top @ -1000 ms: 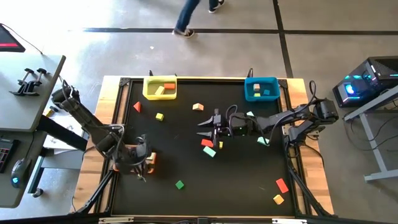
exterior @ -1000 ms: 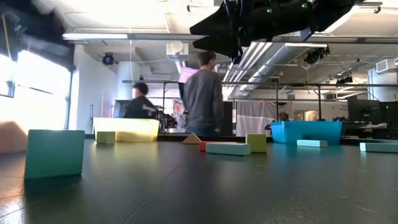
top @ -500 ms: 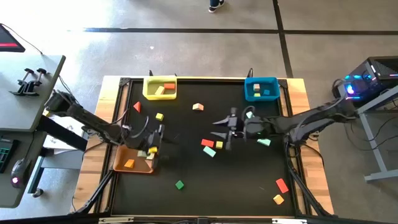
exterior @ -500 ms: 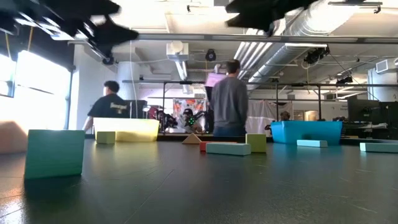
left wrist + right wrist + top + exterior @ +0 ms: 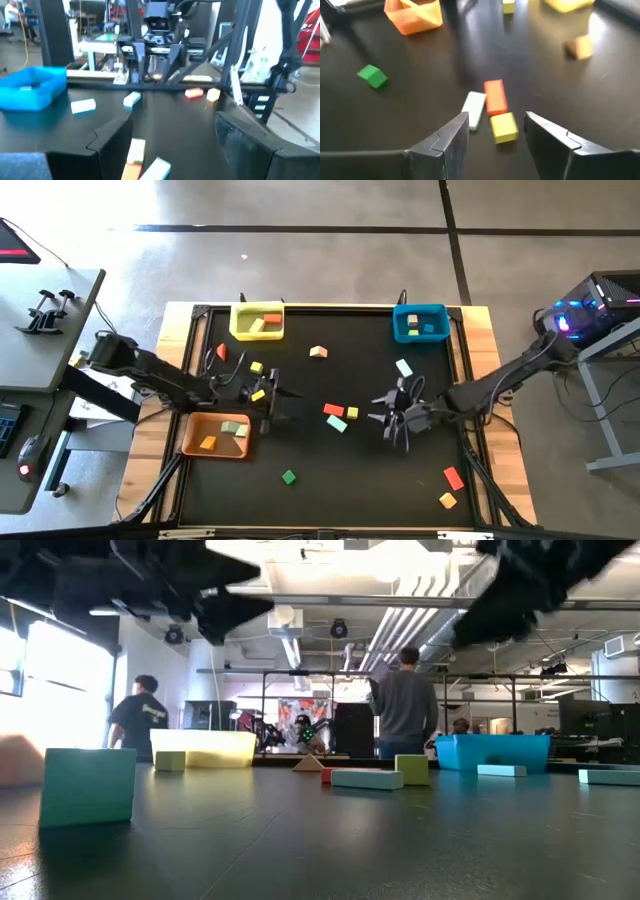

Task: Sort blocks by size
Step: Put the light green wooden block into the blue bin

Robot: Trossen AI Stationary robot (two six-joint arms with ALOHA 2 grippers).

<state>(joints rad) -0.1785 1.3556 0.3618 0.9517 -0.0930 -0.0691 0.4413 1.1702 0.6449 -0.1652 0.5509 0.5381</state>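
Small blocks lie scattered on the black table. A red bar, a mint bar and a yellow cube lie together at mid-table. My right gripper is open and empty just right of them, its fingers pointing toward them. My left gripper is open and empty left of the same cluster, beside the orange bin. Its wrist view shows the cluster ahead and my right arm beyond. Both grippers are raised off the table.
A yellow bin and a blue bin stand at the far edge, each holding blocks. The orange bin holds an orange and a mint block. Loose blocks: green cube, red bar, tan block, mint bar. People walk beyond the table.
My left gripper has moved from over the orange bin toward the table's right and a little toward the far edge, uncovering the bin. My right gripper has drawn back from beside the cluster toward the table's right and near edges.
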